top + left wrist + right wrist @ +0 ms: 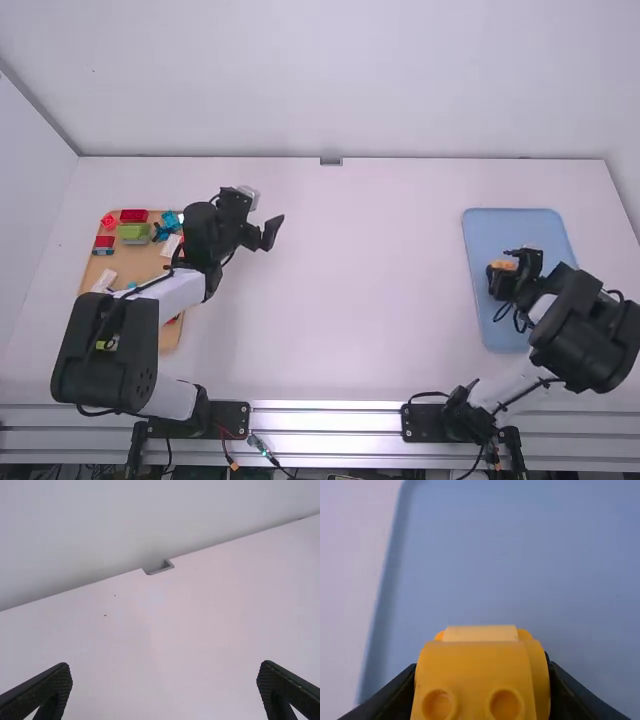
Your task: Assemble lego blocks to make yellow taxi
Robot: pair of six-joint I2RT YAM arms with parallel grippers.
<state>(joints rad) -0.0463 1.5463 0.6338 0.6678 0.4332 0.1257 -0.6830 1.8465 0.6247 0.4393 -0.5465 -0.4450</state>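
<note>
Above the blue plastic tray, the right gripper tilts down, pinching a yellow-orange studded block piece, cut off in the right wrist view. Farther out, the left gripper hangs spread over the white table. The left arm hides part of the tan board of coloured bricks.

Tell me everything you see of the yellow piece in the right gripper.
The yellow piece looks like smooth plastic, orange-yellow and blocky with rounded edges. Two round studs face the wrist camera; a paler part shows at the end away from them. The right gripper holds it between both fingers above the blue tray. Whether it touches the tray, I can't tell.
</note>
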